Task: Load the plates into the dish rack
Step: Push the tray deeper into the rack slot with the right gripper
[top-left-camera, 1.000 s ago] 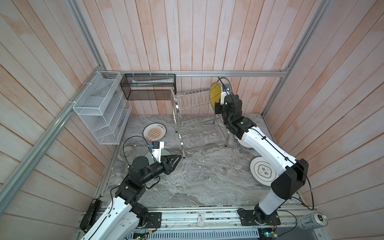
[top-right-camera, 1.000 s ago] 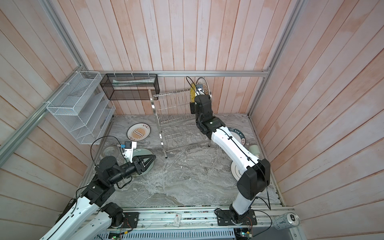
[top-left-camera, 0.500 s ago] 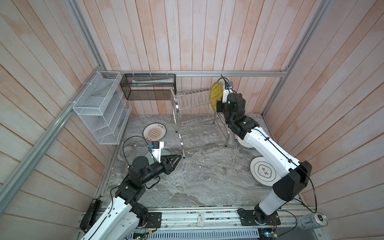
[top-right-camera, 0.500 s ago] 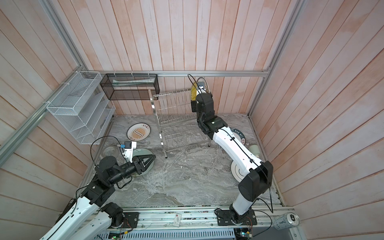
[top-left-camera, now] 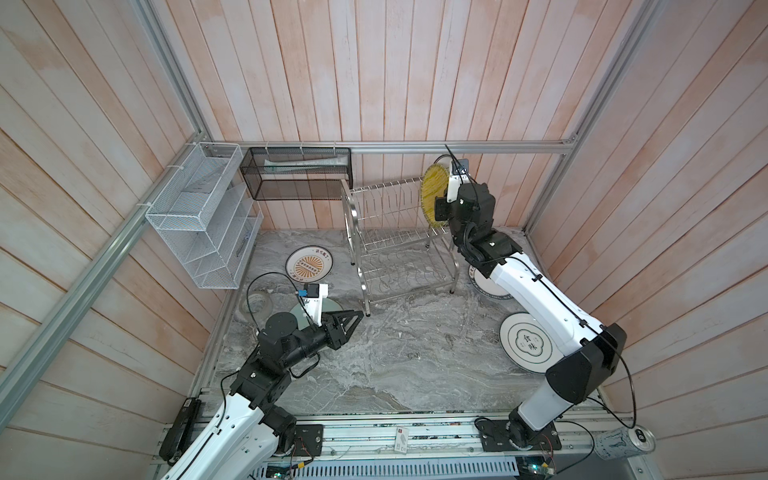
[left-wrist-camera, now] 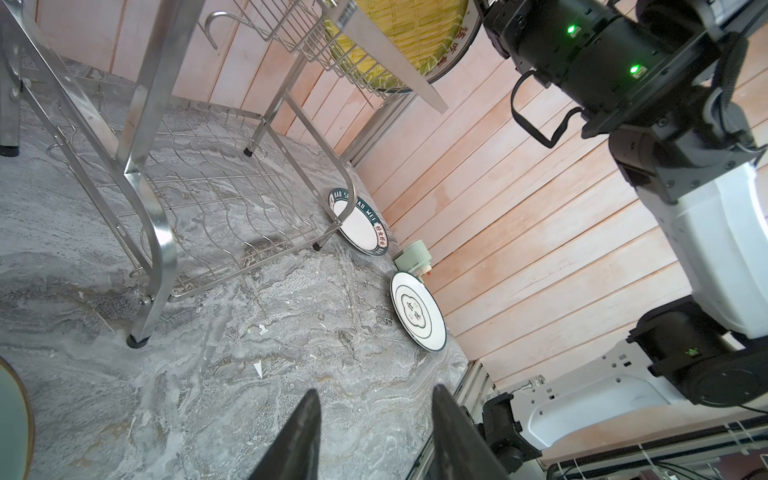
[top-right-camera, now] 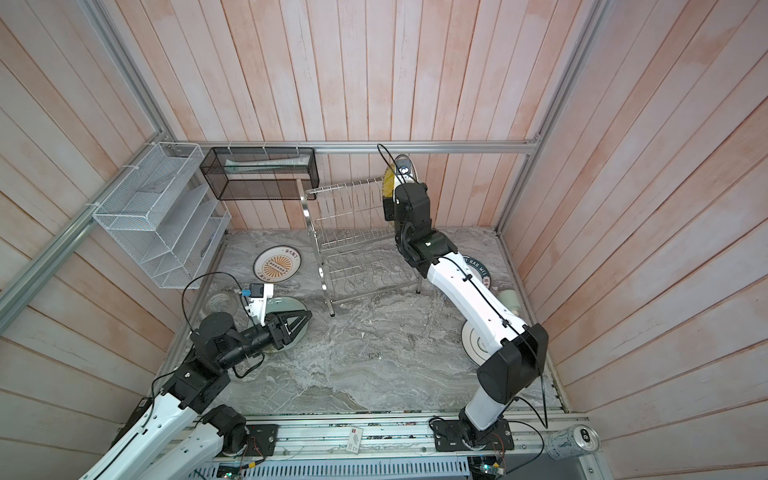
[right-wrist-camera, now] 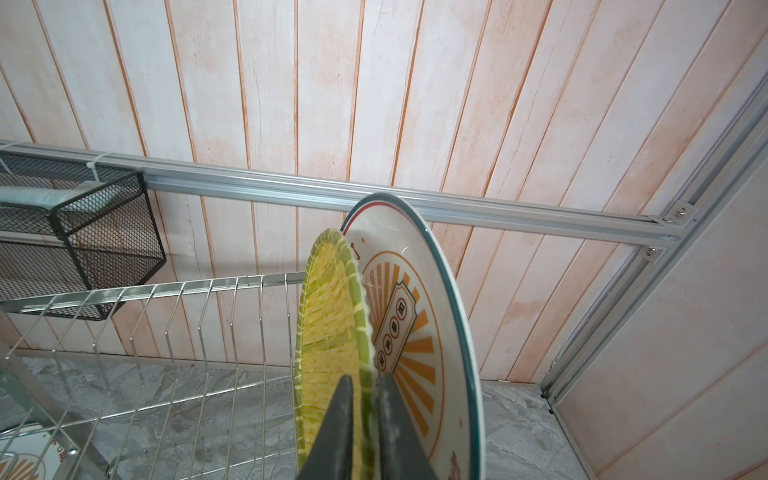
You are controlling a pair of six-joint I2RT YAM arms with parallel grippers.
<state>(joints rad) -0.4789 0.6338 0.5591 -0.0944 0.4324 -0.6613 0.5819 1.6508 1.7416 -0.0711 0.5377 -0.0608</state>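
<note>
My right gripper [right-wrist-camera: 365, 378] is shut on the rim of the yellow woven-look plate [top-left-camera: 432, 195], held on edge at the right end of the dish rack's [top-left-camera: 395, 241] upper tier. Its lower part is down among the wires in the left wrist view. Close beside it a white sunburst plate [right-wrist-camera: 419, 324] stands on edge. My left gripper [top-left-camera: 357, 318] hangs open and empty over the table, just past the pale green plate [top-left-camera: 328, 305]. Flat on the table lie another sunburst plate [top-left-camera: 309, 266], the lettered-rim plate [top-left-camera: 484, 286] and the cloud plate [top-left-camera: 525, 343].
A white mesh organizer [top-left-camera: 203, 224] and a black mesh basket [top-left-camera: 297, 174] hang on the back left walls. A grey tape roll [top-left-camera: 257, 301] lies beside the left arm. A pale green cup [left-wrist-camera: 413, 255] sits by the right wall between two plates. A can [top-left-camera: 623, 442] lies outside the front rail.
The right gripper and the yellow plate have shifted slightly up and toward the back at the rack's right end. The left arm has stayed where it was.
</note>
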